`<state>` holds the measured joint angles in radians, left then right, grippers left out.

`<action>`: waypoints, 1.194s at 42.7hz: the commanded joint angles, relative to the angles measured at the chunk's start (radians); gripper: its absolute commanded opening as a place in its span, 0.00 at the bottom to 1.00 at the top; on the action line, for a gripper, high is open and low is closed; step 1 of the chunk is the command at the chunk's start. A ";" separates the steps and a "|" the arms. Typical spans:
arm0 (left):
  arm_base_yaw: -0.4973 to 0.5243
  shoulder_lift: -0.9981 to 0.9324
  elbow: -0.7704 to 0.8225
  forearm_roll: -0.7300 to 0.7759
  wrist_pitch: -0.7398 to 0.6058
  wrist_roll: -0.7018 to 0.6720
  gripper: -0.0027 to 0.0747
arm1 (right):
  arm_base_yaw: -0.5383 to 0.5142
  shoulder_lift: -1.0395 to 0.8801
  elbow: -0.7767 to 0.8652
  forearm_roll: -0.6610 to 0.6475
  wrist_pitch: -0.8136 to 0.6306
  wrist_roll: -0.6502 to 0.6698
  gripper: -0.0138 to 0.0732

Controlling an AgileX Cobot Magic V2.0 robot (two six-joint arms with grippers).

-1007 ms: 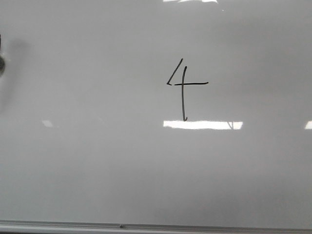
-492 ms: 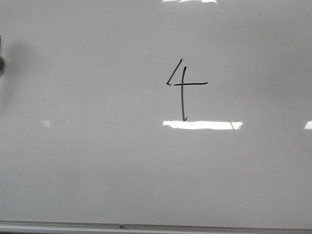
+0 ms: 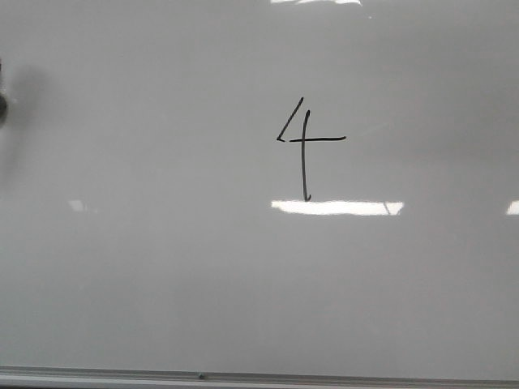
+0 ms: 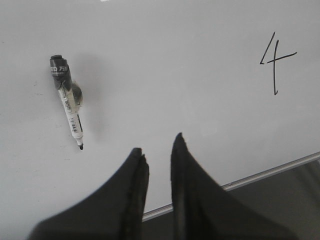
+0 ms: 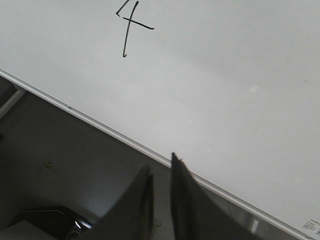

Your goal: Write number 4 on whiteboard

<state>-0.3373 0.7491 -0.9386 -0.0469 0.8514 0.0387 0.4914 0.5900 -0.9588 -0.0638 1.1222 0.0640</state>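
The whiteboard (image 3: 162, 284) fills the front view. The number 4 (image 3: 305, 139) is drawn on it in thin black strokes, right of centre. It also shows in the left wrist view (image 4: 274, 60) and the right wrist view (image 5: 128, 22). A black-and-white marker (image 4: 70, 107) lies uncapped on the board, well to the side of the digit. My left gripper (image 4: 157, 145) hovers over the board's near edge, its jaws close together with nothing between them. My right gripper (image 5: 160, 162) is off the board, its jaws close together and empty. Neither gripper shows in the front view.
The board's thin metal frame edge (image 3: 243, 377) runs along the near side and also shows in both wrist views (image 4: 270, 172) (image 5: 125, 137). Dark table surface (image 5: 60, 165) lies beyond it, with a dark glossy object (image 5: 40, 220) near the right arm. Bright light reflections (image 3: 336, 207) lie on the board.
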 commanded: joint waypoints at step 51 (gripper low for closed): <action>0.169 -0.247 0.264 0.047 -0.356 0.037 0.01 | -0.007 0.004 -0.032 -0.017 -0.078 0.001 0.08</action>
<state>-0.2004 0.5500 -0.7228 0.0000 0.6505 0.0696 0.4914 0.5900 -0.9588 -0.0660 1.1117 0.0649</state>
